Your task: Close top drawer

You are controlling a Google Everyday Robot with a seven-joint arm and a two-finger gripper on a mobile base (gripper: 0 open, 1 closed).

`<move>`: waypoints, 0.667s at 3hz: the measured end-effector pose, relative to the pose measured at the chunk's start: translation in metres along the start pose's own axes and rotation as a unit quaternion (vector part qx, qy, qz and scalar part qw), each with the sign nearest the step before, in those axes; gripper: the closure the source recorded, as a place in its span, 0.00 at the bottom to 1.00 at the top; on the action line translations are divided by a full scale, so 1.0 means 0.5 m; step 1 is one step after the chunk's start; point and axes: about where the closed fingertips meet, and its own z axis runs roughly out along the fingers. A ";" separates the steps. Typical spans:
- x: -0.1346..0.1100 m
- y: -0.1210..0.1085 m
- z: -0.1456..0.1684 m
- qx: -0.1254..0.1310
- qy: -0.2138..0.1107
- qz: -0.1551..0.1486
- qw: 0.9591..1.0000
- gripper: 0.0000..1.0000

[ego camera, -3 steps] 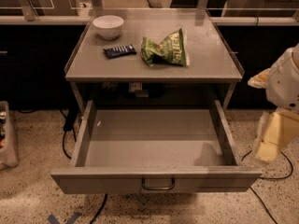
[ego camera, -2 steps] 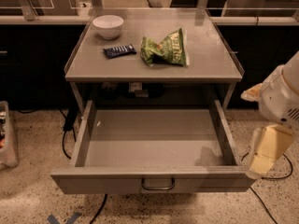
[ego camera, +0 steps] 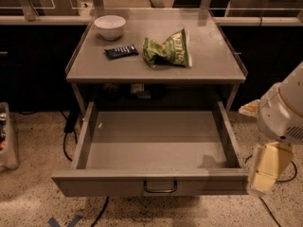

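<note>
The top drawer [ego camera: 99,187] stands pulled fully out towards the near side, and my pincer [ego camera: 268,170] hangs just off its near right corner, beside the front panel; it is fully open. A push from there could catch the corner and skew the drawer until it jams, I think, or a hard shove might jolt the bowl [ego camera: 110,26] on the table top [ego camera: 213,65]. The green snack bag [ego camera: 168,50] and dark bar [ego camera: 121,51] carry lettering I cannot read.
</note>
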 end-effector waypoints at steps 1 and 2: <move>0.018 0.036 0.015 -0.014 0.000 0.007 1.000 0.00; 0.028 0.082 0.057 -0.041 -0.006 0.013 0.999 0.00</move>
